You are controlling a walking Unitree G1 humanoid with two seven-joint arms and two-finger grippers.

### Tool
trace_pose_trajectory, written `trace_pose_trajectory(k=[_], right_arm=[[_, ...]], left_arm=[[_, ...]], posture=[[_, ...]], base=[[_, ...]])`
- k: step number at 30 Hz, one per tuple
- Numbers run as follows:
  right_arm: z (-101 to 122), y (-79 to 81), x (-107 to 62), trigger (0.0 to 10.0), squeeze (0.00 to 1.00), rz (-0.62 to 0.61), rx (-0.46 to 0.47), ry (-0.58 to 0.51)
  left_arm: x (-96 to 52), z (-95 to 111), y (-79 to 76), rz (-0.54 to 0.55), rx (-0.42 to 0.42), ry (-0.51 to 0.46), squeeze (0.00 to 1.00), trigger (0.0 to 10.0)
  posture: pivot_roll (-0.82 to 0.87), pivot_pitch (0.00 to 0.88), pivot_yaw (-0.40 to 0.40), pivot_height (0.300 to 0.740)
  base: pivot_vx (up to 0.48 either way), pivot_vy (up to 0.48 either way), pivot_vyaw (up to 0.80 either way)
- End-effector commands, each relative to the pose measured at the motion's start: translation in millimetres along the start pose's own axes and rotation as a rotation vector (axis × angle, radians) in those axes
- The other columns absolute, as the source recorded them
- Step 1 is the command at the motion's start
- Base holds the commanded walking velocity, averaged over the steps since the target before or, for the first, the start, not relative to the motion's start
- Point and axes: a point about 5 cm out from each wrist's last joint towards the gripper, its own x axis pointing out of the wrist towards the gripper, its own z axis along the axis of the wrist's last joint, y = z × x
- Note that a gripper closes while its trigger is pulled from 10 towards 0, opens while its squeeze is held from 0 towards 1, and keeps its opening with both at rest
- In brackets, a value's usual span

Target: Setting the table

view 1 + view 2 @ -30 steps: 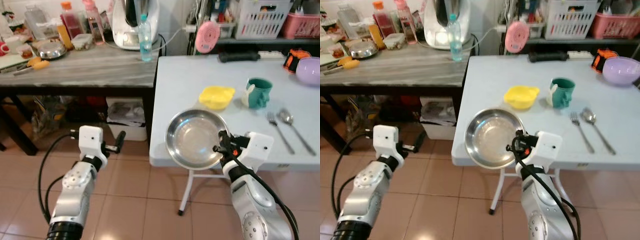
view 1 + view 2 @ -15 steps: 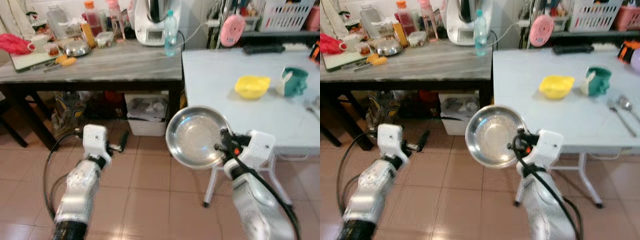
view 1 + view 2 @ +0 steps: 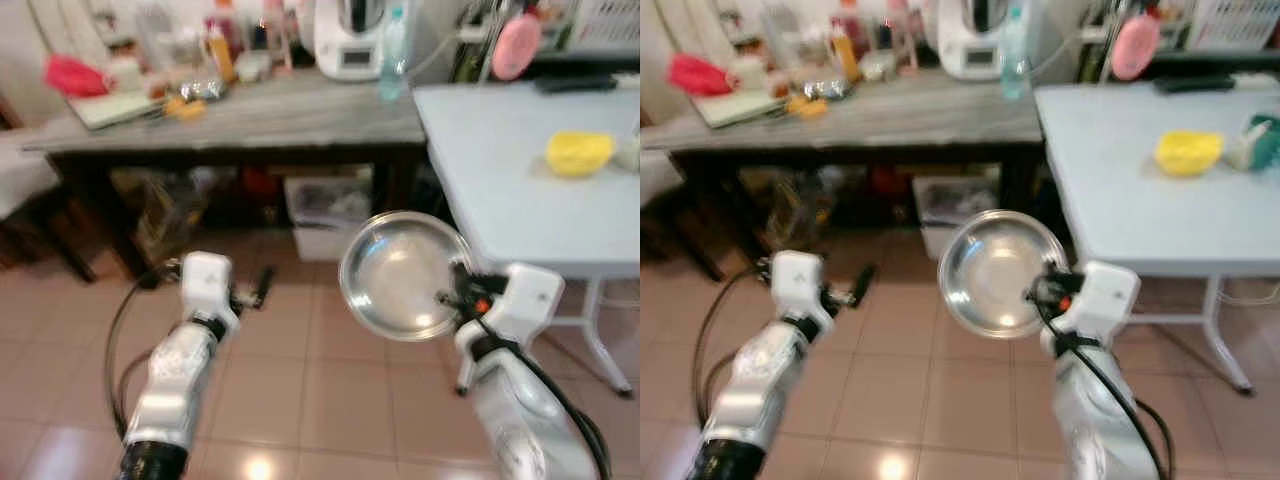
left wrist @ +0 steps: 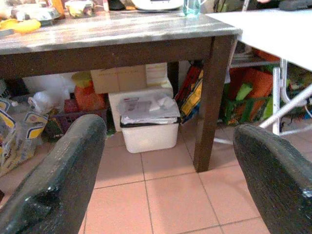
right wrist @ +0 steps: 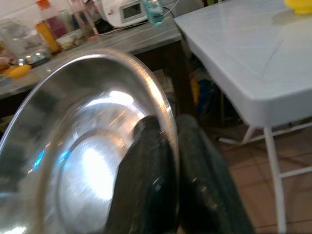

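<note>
The right gripper (image 5: 168, 161) pinches the rim of a round, shiny steel plate (image 3: 400, 275): probably light, stiff and slippery. The left gripper (image 4: 170, 161) hangs open, far left.

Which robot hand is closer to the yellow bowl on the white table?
The right. The right end effector, clamped on the steel plate, is over the floor just off the table's near corner, nearer the yellow bowl. The open left end effector hangs farther off, by the dark table.
</note>
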Motion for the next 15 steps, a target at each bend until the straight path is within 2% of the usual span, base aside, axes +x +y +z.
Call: trace_pose_trajectory(k=[1,9,15], right_arm=[[5,6.2,1.0,10.0,0.0,0.015,0.001,-0.027],[5,6.7,2.2,10.0,0.0,0.021,-0.006,-0.032],[5,7.4,2.1,10.0,0.0,0.022,-0.01,-0.035]], left_arm=[[1.0,9,5.9,-0.007,0.014,-0.032,0.0,10.0],[0.3,9,1.9,-0.031,0.003,-0.036,0.0,10.0],[-5.1,3,-8.7,-0.071,-0.004,-0.027,0.0,10.0]], posture=[[-0.15,0.0,0.056,0.74],[-0.15,0.0,0.056,0.74],[-0.15,0.0,0.06,0.74]], base=[[0.0,0.0,0.0],[0.0,0.0,0.0],[0.0,0.0,0.0]])
